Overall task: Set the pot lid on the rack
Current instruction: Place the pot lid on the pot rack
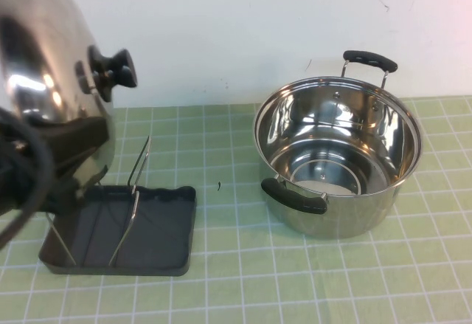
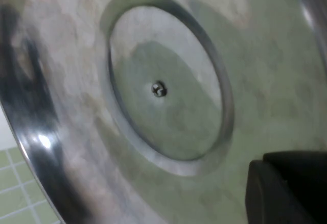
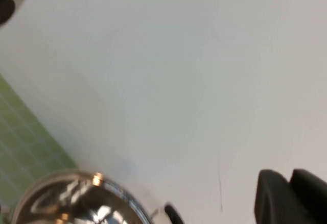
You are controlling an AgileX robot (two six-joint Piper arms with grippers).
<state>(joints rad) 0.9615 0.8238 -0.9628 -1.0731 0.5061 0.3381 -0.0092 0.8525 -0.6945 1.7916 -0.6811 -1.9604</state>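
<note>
The pot lid (image 1: 44,51), shiny steel with a black knob (image 1: 110,69), is held up on edge at the far left, above the left end of the rack (image 1: 158,228). My left gripper (image 1: 70,150) is shut on the lid's lower rim. The left wrist view shows the lid's underside (image 2: 163,91) and one dark finger (image 2: 286,188). The rack is a black tray with thin wire loops (image 1: 136,184). Whether the lid touches the rack is hidden by my left arm. My right gripper (image 3: 291,179) is out of the high view; it is shut on nothing, facing the white wall.
The deep steel pot (image 1: 339,154) with two black handles stands open on the right of the green checked mat (image 1: 236,287). Its rim (image 3: 71,193) shows in the right wrist view. A white wall (image 1: 258,29) runs along the back.
</note>
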